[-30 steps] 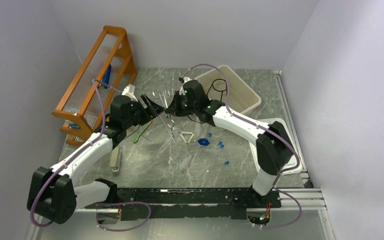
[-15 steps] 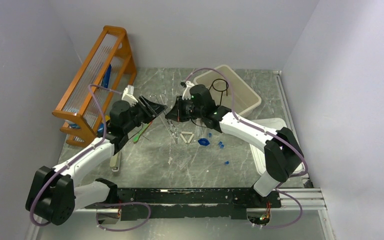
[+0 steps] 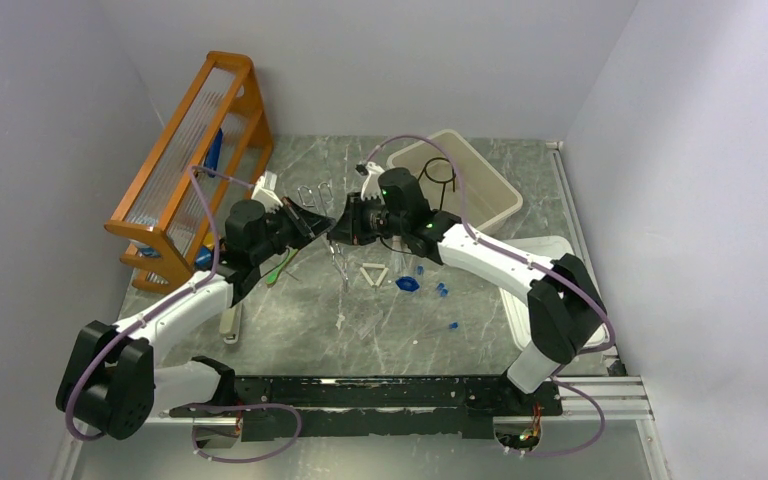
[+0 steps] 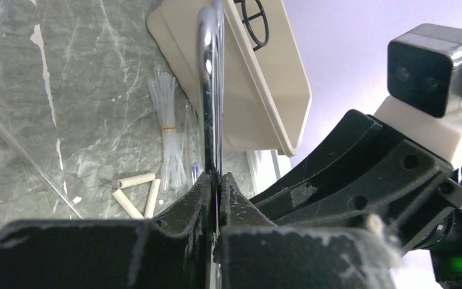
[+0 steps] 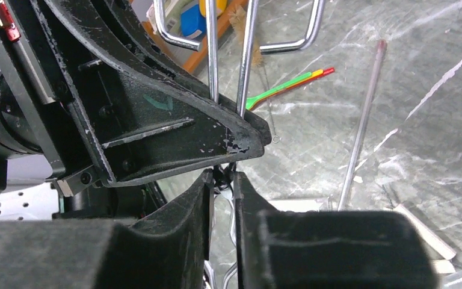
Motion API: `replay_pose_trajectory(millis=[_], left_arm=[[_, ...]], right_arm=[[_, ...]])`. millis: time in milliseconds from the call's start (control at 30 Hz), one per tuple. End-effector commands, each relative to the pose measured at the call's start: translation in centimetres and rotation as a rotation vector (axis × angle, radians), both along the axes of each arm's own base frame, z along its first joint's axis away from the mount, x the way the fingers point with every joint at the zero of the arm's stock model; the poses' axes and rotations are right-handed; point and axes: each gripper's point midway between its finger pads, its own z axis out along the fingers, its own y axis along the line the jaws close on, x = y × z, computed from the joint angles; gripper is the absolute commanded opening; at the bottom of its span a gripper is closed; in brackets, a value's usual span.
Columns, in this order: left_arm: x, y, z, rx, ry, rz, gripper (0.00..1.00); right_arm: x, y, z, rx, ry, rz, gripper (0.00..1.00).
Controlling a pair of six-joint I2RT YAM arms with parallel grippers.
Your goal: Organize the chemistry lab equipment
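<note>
The metal tongs [image 3: 341, 258] hang above the middle of the table between my two grippers. My left gripper [image 3: 322, 222] is shut on them; in the left wrist view its pads [image 4: 204, 192] press on the shiny arm of the tongs [image 4: 208, 72]. My right gripper [image 3: 340, 228] faces it from the right. In the right wrist view its jaws stand a little apart around the thin arms of the tongs [image 5: 246, 60], right gripper [image 5: 222, 176]. On the table lie a white triangle [image 3: 373, 274], blue pieces [image 3: 408, 284], clear tubes [image 4: 168, 138] and a green-handled tool [image 3: 285, 262].
A beige tray [image 3: 501, 200] at the back holds a black wire ring [image 3: 440, 172]. An orange wooden rack [image 3: 185, 150] stands at the far left. A white tray [image 3: 565, 250] lies under the right arm. A thin rod [image 5: 361, 120] lies on the table.
My left gripper moved right to the tongs and shut on them. My right gripper's jaws have parted slightly. The tongs stayed in the air between both.
</note>
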Motion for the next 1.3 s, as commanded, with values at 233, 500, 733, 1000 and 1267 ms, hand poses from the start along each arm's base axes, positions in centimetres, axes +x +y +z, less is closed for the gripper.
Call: replay_pose_trajectory(millis=[233, 500, 733, 1000, 1267], left_arm=[[-0.1, -0.3, 2.9, -0.012, -0.102, -0.018, 0.05], [-0.2, -0.3, 3.3, -0.029, -0.094, -0.02, 0.05], [-0.4, 0.1, 4.9, -0.029, -0.114, -0.001, 0.34], [-1.3, -0.5, 8.2, 0.013, -0.143, -0.087, 0.67], [-1.6, 0.9, 9.2, 0.11, -0.205, -0.047, 0.78]], right_arm=[[0.5, 1.9, 0.1, -0.012, -0.002, 0.025, 0.36], [0.3, 2.4, -0.4, -0.012, -0.013, 0.059, 0.18], [1.1, 1.6, 1.2, -0.035, -0.112, 0.035, 0.0], [2.1, -1.3, 6.7, -0.017, -0.259, -0.042, 0.0], [6.3, -8.7, 9.8, -0.101, -0.342, -0.207, 0.0]])
